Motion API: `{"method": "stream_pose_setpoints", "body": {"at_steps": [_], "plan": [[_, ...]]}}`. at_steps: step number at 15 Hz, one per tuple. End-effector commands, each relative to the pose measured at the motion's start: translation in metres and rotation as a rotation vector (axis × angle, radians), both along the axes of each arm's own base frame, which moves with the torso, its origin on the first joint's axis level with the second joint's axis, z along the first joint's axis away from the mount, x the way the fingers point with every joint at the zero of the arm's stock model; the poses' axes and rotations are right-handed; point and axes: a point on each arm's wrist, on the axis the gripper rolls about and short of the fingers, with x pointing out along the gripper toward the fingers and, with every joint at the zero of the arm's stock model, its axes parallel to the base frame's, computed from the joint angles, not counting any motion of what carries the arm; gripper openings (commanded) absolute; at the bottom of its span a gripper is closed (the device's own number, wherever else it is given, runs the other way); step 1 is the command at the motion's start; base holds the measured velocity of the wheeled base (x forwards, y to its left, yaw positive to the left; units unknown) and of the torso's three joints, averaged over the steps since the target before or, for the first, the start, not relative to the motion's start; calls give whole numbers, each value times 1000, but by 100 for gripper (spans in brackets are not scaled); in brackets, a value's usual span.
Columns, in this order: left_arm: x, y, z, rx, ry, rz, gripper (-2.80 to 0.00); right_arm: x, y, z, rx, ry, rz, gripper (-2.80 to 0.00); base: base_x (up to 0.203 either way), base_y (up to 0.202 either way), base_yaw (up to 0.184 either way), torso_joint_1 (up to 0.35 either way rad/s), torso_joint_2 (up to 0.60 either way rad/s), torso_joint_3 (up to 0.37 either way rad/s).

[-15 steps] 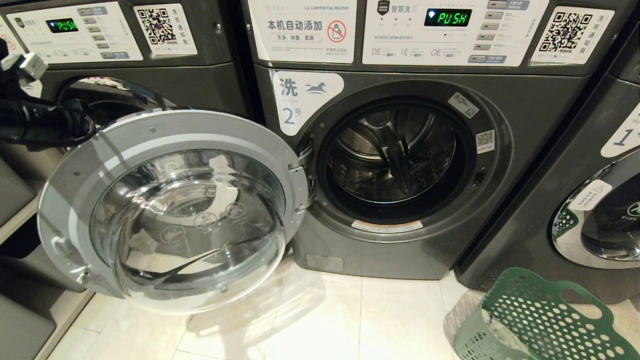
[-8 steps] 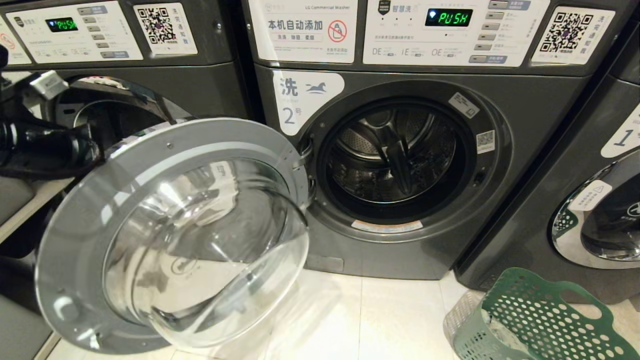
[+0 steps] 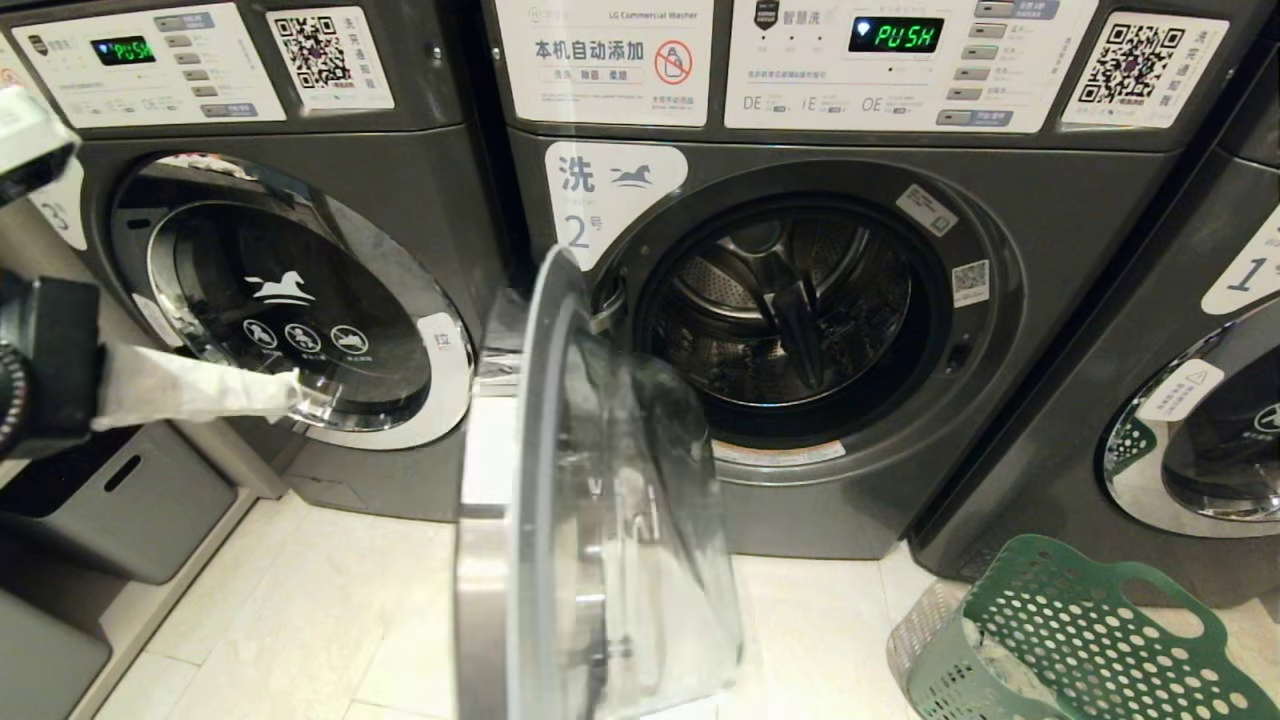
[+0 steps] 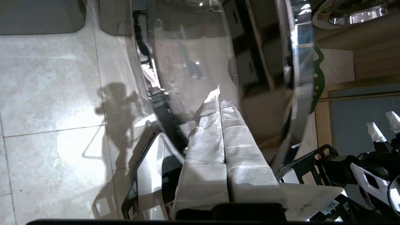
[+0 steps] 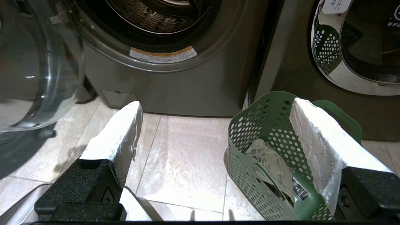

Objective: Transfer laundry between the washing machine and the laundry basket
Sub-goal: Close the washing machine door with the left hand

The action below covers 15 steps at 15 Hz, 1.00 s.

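The washing machine (image 3: 800, 330) marked 2 fills the middle of the head view, its drum (image 3: 790, 310) dark and showing no cloth. Its round glass door (image 3: 600, 500) stands swung out edge-on toward the camera, hinged at the left of the opening. To the left is a like machine marked 3 (image 3: 290, 300) with its door closed, and to the right one marked 1 (image 3: 1200, 400). Grey bins (image 3: 110, 500) sit on shelving at the far left of the floor.

The laundry basket (image 3: 1060, 640) rests on the tiled floor (image 3: 330, 620) at the lower right corner of the head view, in front of machine 1. Only the right wrist view looks down into it: pale crumpled cloth (image 5: 268, 159) lies inside, and I cannot tell whether the dark garment is among it.

The left claw (image 3: 290, 392) reaches in from the left edge of the head view, its wrapped white fingers (image 3: 190, 388) in front of machine 3's door. The left wrist view shows what the head view does not: the two fingers (image 4: 218, 140) pressed flat together with nothing between them, their tips right up at the curved glass of the open door; contact cannot be judged.

The right claw (image 5: 215, 125) appears only in its own wrist view, spread wide and empty, low over the floor, one finger (image 5: 118, 134) above bare tile, the other (image 5: 322, 147) in front of the basket.
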Motion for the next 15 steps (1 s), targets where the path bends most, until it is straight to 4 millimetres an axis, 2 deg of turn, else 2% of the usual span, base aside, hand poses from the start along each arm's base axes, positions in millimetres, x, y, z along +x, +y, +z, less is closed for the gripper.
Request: {"method": "stream_pose_setpoints", "body": {"at_steps": [1,3,5,6,10,11,13,15], "plan": [[-23,6,7,-4,-67,23,-280,0,0,0,0,-2,0,0,0,0,0,0,0,0],[-41,13,7,10,-108,77,-280,0,0,0,-1,-2,2,0,0,0,0,0,0,0],[-69,24,0,13,-154,101,-280,0,0,0,-3,-2,2,0,0,0,0,0,0,0],[-83,29,-8,31,-170,141,-280,0,0,0,-3,-2,2,0,0,0,0,0,0,0],[-118,49,-60,196,-173,442,-280,-1,0,3,-108,-1,15,0,0,0,0,0,0,0],[-129,53,-70,207,-187,480,-280,-3,0,12,-114,-2,14,0,0,0,0,0,0,0],[-153,63,-92,215,-223,546,-280,1,0,43,-80,70,19,0,0,0,0,0,0,0],[-173,70,-120,238,-230,616,-280,30,1,70,9,271,32,0,0,0,0,0,0,0]]}}
